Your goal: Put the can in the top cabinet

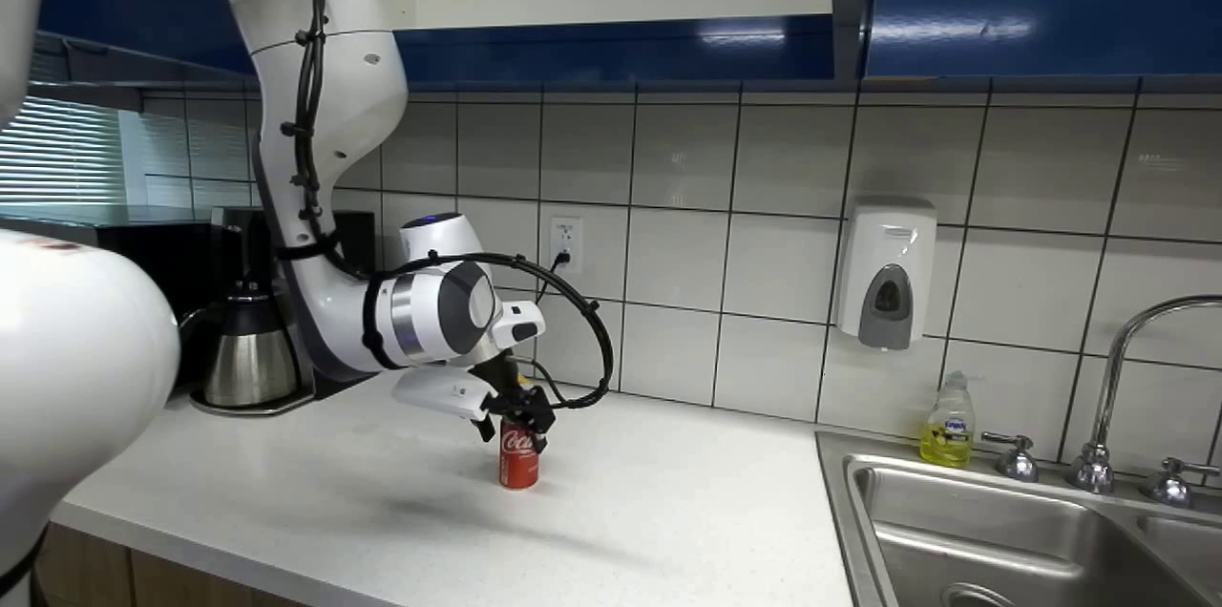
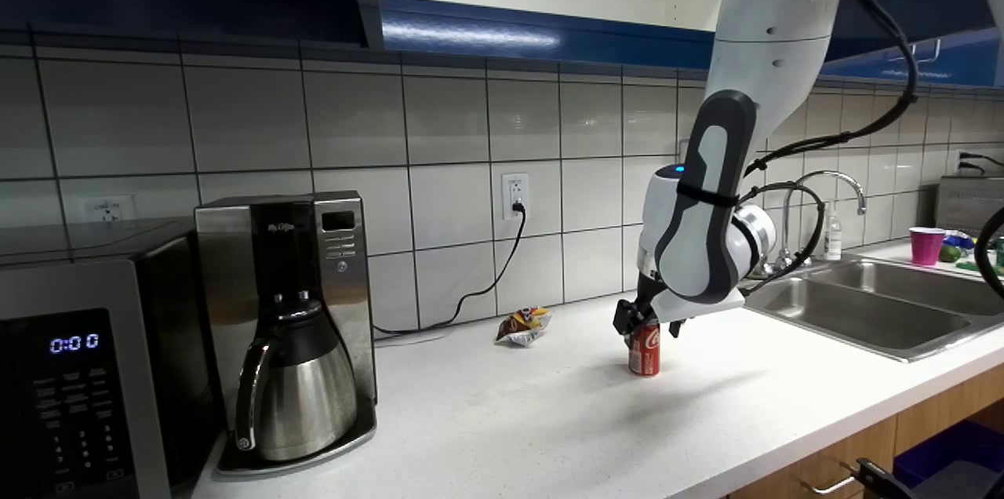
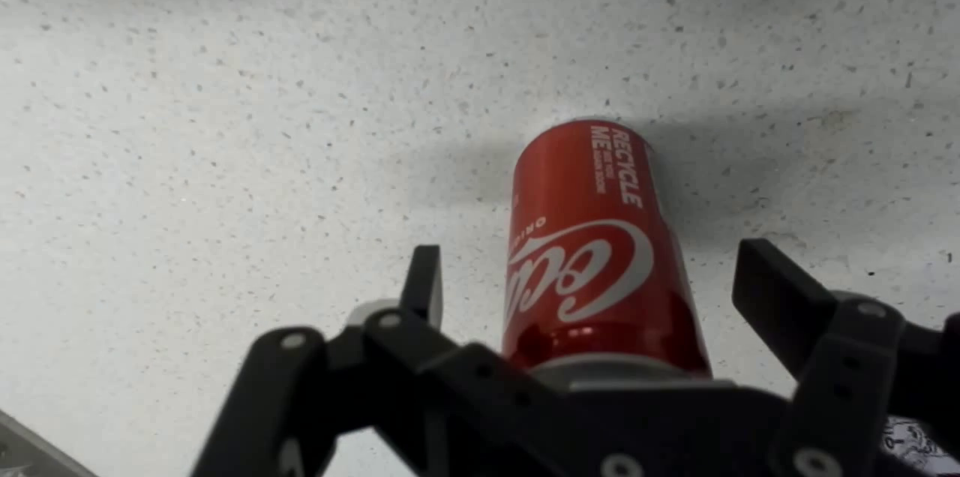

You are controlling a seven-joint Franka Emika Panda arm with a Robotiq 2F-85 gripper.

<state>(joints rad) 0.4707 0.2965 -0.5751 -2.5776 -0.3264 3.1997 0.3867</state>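
Note:
The red can [image 1: 518, 470] stands upright on the white counter below the open cabinet, and it also shows in an exterior view [image 2: 644, 362]. In the wrist view the can [image 3: 581, 237] stands between the two fingers. My gripper [image 3: 598, 274] is open, with a gap between each fingertip and the can's side; it points down over the can in both exterior views [image 1: 513, 436] [image 2: 652, 333]. The gripper's body hides part of the can's silvery top. The top cabinet [image 1: 616, 51] has its pale interior exposed above a blue lower edge, also visible in an exterior view [image 2: 541, 33].
A steel sink [image 1: 835, 512] with a faucet [image 1: 1112, 368] and a dish soap bottle [image 1: 948, 426] lies to one side. A coffee maker [image 2: 345, 287], a microwave [image 2: 70, 389] and a small snack bag [image 2: 522, 326] are on the counter. A soap dispenser [image 1: 888, 273] hangs on the tiles.

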